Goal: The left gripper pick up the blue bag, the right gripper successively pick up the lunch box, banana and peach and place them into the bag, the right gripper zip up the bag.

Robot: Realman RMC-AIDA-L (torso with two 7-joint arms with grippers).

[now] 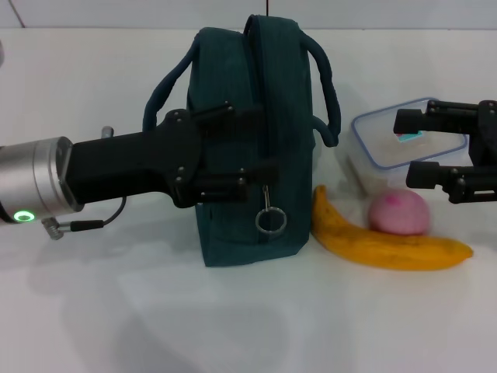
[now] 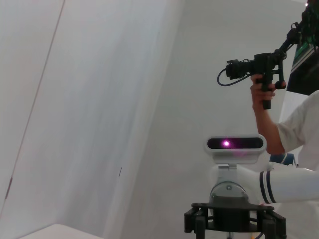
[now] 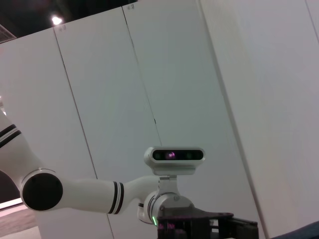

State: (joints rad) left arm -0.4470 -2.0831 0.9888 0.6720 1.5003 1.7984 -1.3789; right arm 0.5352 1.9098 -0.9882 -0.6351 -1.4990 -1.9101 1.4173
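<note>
R pincer (image 1: 425, 149) seen open, empty, fingers straddling lunch box (image 1: 388, 138) just ahead w/ peach (image 1: 398, 212) and banana (image 1: 388, 242) below it; blue bag (image 1: 256, 148) upright beside open L pincer (image 1: 237, 148).

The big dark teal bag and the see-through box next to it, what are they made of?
The big dark teal bag looks like soft woven fabric: matte, with faint ribbing and floppy loop handles. Its shiny ring zipper pull seems to be metal. The see-through box with the blue-rimmed lid looks like clear, smooth plastic, since you can see through its walls. The left gripper is open beside the bag.
</note>
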